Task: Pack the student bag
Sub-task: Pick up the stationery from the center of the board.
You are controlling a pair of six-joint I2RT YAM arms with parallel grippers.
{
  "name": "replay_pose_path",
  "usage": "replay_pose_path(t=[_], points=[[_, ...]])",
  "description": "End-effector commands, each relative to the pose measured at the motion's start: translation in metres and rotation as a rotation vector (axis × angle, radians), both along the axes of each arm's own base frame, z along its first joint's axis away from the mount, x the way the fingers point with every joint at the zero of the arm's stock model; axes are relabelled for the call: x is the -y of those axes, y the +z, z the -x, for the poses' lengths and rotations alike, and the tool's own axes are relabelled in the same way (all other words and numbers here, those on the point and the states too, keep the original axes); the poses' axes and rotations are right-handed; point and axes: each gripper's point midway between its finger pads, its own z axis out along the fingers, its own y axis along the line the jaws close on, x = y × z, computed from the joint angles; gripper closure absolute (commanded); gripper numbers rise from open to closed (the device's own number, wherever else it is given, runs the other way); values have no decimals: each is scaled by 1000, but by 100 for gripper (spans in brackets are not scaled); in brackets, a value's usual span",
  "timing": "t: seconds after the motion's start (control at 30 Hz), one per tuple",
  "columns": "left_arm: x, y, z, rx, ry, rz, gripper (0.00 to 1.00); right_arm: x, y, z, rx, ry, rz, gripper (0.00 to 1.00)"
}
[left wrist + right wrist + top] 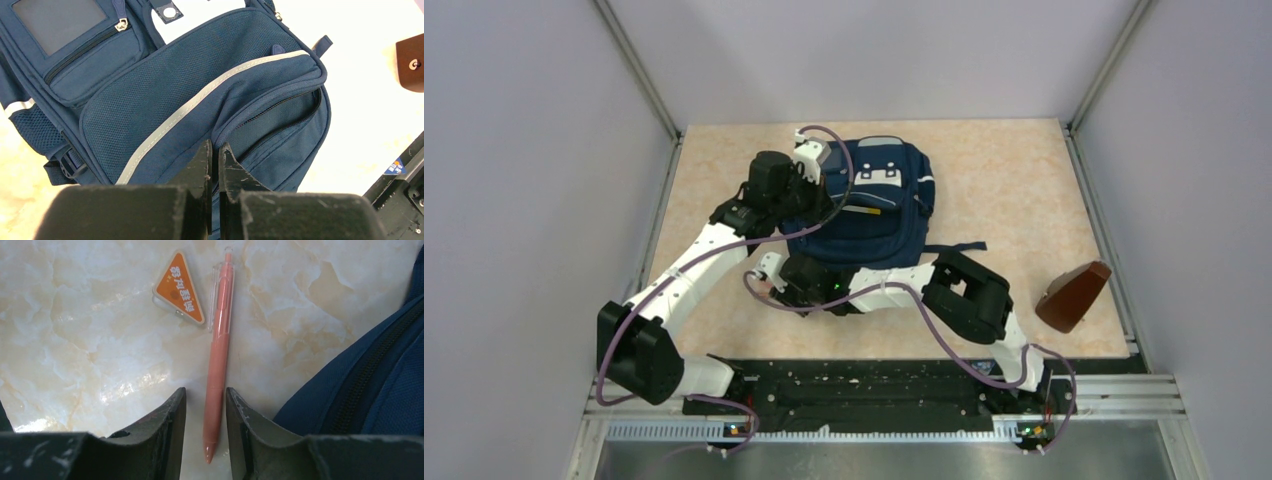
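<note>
The student bag, navy with grey reflective stripes, lies flat in the middle of the table. My left gripper is at its left side, shut, and a fold of the bag's fabric by the zip bunches up at its tips. My right gripper is low over the table just left of the bag's near edge. It is open, with its fingers either side of a salmon-pink pen lying on the table, not touching it. The bag's side shows to the right of that pen.
An orange triangular item with white lettering lies next to the pen's far end. A brown wedge-shaped object rests near the table's right edge. Grey walls surround the table, and a rail runs along the near edge.
</note>
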Motion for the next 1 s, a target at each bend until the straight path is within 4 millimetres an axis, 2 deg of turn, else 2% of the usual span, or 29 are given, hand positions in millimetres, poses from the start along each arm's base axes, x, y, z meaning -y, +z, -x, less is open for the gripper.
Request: replay_pose_path(t=[0.0,0.23,0.4,0.53,0.63,0.77,0.87,0.97], points=[[0,53,-1,115,20,91,100,6,-13,-5,-36,-13,66,69],[-1,53,-1,117,23,88,100,1,-18,10,-131,23,64,82],[-1,52,-1,115,26,86,100,4,-18,10,-124,22,66,100],[-2,52,-2,117,27,84,100,7,-5,10,-105,10,36,100],[-2,52,-2,119,29,82,100,11,13,13,-74,7,6,100],[-4,51,-3,120,34,75,100,24,50,23,8,13,-28,100],[-5,52,-3,125,40,68,100,49,87,28,74,-27,-62,100],[-7,52,-5,129,51,59,100,92,114,31,125,-91,-100,100]])
